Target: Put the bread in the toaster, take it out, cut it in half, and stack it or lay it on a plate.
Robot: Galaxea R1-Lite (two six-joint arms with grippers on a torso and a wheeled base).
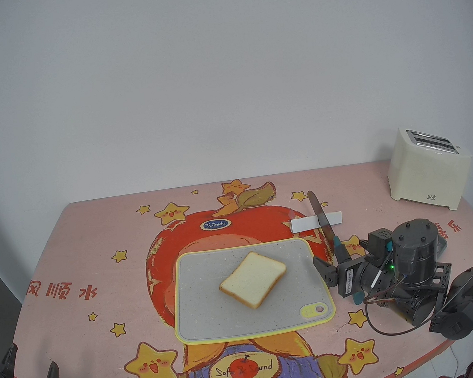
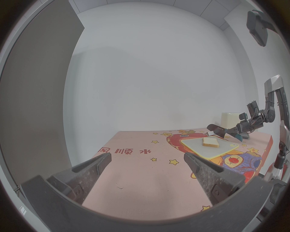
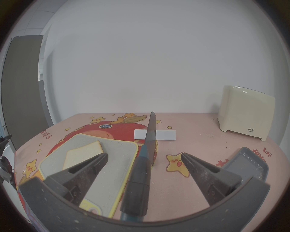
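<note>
The bread (image 1: 253,278) is one slice. It lies flat in the middle of a grey cutting board (image 1: 212,306) with a yellow rim. The board sits around the middle of the pink surface (image 1: 90,250). The bread is whole, not cut.

A knife (image 1: 330,233) lies on the surface just beside the right edge of the board. Its tip points to the back edge, and its blade lies across a white strip of paper (image 1: 303,224). The handle points to the front edge.

The right tool (image 3: 143,157) is low, by the right edge of the board. Its fingers are wide apart, with the knife handle between them. It is not squeezing the knife.

The toaster (image 1: 428,168) stands at the far right corner of the surface, well apart from the bread. A grey tray (image 3: 244,164) sits near the right edge, in front of the toaster.

The left tool (image 2: 147,155) is at the near left corner of the surface. Its fingers are wide apart and it holds nothing.
</note>
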